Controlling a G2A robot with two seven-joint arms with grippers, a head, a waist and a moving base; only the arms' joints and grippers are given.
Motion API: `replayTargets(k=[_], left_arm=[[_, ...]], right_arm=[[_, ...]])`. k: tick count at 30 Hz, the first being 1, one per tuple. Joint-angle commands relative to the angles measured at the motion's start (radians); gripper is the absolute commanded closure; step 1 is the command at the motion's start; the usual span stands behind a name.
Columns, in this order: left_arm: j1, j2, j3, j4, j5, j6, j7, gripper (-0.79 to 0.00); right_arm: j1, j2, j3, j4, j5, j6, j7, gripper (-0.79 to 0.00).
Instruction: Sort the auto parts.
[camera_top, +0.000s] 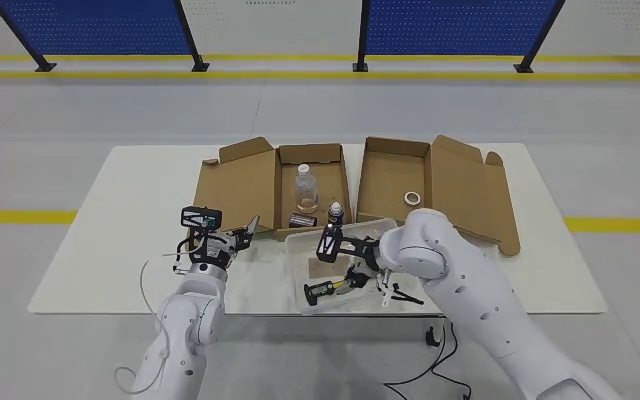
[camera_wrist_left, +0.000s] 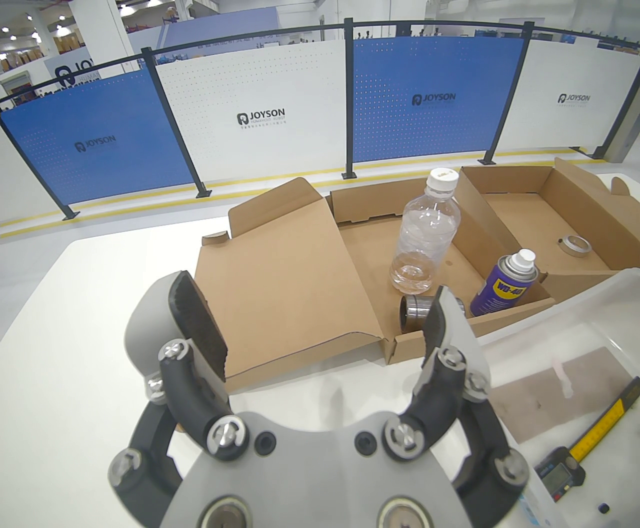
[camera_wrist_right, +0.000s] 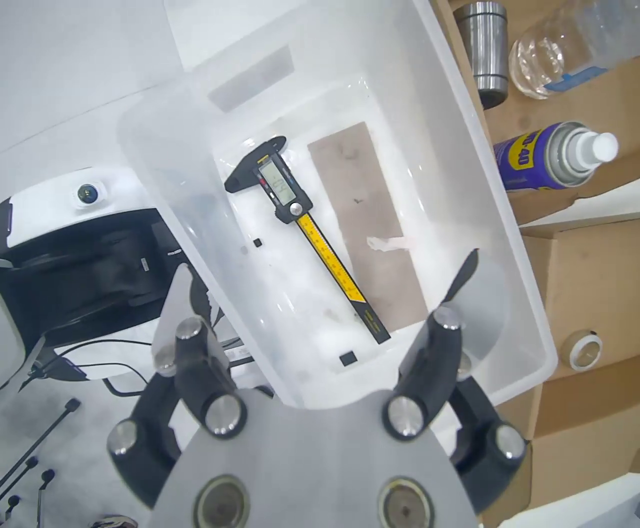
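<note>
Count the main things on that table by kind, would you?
Cardboard boxes: 2
Clear plastic bin: 1
Plastic bottle: 1
Spray can: 1
Metal cylinder: 1
Metal ring: 1
Digital caliper: 1
Total: 8

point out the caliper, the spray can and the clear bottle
caliper (camera_wrist_right: 278, 184): right wrist view, its display housing
spray can (camera_wrist_left: 502, 292): left wrist view, blue body
clear bottle (camera_wrist_left: 425, 239): left wrist view, mid body

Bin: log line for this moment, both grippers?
left gripper open, by left box | right gripper open, over bin | caliper in bin | bottle, spray can in left box
</note>
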Motion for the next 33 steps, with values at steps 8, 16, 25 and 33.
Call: replayTargets(k=[8, 16, 25, 33], left_arm=[[0.000, 0.000, 0.000, 0.000, 0.000, 0.000, 0.000, -0.785], [0.000, 0.000, 0.000, 0.000, 0.000, 0.000, 0.000, -0.785], [0.000, 0.000, 0.000, 0.000, 0.000, 0.000, 0.000, -0.785], [0.000, 0.000, 0.000, 0.000, 0.000, 0.000, 0.000, -0.785]], right_arm=[[0.002, 0.002, -0.003, 0.000, -0.004, 0.001, 0.001, -0.785], [-0.013, 0.002, -0.011, 0.010, 0.004, -0.010, -0.031, -0.785], [0.027, -0.017, -0.103, 0.048, -0.098, 0.024, -0.012, -0.785], [0.089, -0.046, -0.161, 0.102, -0.094, 0.067, -0.005, -0.659]])
